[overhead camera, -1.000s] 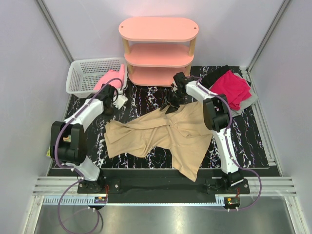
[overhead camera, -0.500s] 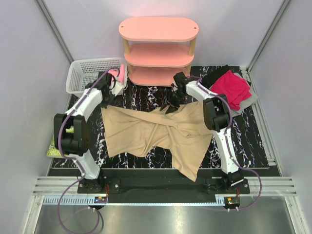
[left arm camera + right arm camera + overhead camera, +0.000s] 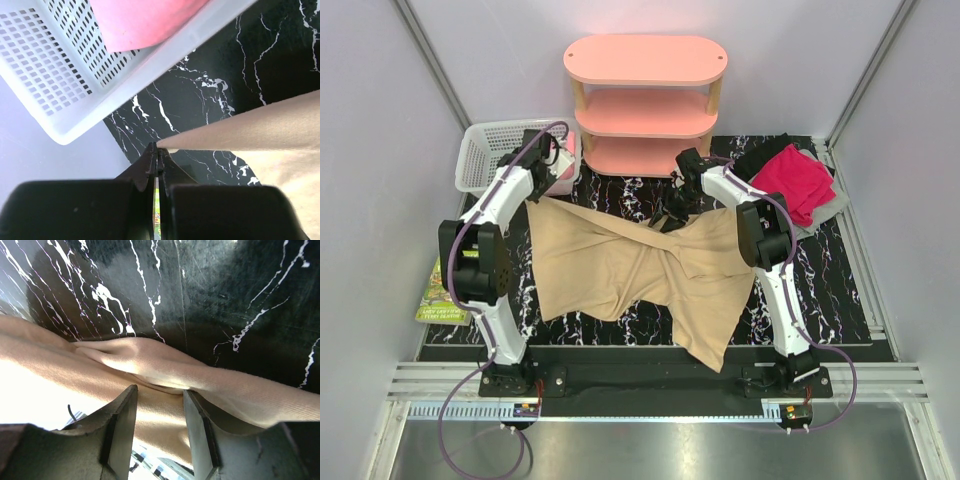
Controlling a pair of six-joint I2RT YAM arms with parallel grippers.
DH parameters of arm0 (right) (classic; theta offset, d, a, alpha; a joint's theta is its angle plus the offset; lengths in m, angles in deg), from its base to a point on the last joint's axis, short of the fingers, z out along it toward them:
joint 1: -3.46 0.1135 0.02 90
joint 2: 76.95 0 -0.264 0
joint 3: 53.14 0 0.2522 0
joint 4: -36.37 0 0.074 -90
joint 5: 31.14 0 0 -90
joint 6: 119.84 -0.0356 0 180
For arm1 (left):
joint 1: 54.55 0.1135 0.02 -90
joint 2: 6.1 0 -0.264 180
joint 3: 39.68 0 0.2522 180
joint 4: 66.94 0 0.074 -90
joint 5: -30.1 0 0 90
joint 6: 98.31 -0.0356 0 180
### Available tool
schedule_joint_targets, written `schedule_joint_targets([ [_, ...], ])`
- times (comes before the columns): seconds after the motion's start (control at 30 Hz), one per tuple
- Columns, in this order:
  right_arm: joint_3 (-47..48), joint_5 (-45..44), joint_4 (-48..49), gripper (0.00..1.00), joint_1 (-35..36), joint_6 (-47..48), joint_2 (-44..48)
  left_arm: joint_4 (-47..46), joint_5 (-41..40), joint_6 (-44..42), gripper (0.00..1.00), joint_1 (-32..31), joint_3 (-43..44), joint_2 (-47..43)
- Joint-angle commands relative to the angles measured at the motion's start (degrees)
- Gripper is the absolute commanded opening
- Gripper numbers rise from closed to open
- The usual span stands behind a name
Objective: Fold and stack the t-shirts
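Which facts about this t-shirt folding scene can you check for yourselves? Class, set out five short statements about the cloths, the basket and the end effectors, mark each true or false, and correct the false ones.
1. The left end effector is shut on an edge of the tan t-shirt. True.
2. The magenta t-shirt lies in the basket. False: it lies at the far right of the mat; the basket holds the light pink t-shirt.
3. Tan cloth sits between the fingers of the right end effector. True.
4. The tan t-shirt is folded into a neat square. False: it is spread out and rumpled.
5. The basket stands left of the pink shelf. True.
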Motion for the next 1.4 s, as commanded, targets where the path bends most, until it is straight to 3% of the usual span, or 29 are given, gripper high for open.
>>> schedule_joint_targets([
  [0.0,-2.23,-8.12,-1.11,0.51,-0.97,3.27,-1.31,-0.76,-2.63,-1.53,0.00,0.07,3.39,-0.49],
  [0.33,-2.41,-8.21,-1.03,0.50,-0.97,3.35,-1.48,-0.67,-1.49,-2.49,0.00,-1.43,-17.78,-14.37],
  [0.43,-2.41,-8.21,-1.03,0.50,-0.88,3.44,-1.48,-1.28,-1.83,-3.54,0.00,-1.52,-19.73,-18.51],
  [0.53,-2.76,-8.30,-1.12,0.50,-0.97,3.35,-1.31,-1.38,-3.33,-4.69,0.00,-1.43,-16.40,-19.83],
  [0.73,-3.99,-9.61,-1.12,0.50,-0.97,3.79,-0.43,6.43,-1.05,-3.82,0.00,-1.69,-12.69,-22.63],
  [1.0,-2.59,-9.97,-1.12,0.50,-1.06,3.62,-1.13,12.33,4.83,-1.88,0.04,-2.83,-30.26,-31.43],
  [1.1,-2.41,-10.06,-1.12,0.50,-1.23,3.62,-1.22,15.49,7.56,-1.09,0.10,-2.83,-33.70,-33.89],
  [1.23,-2.41,-9.70,-1.12,0.50,-1.15,3.44,-1.22,19.27,10.20,-0.65,0.46,-3.01,-32.31,-33.64],
  [1.37,-2.76,-9.88,-1.12,0.50,-1.15,3.53,-0.95,20.60,12.13,-0.21,0.57,-3.01,-26.42,-32.14],
])
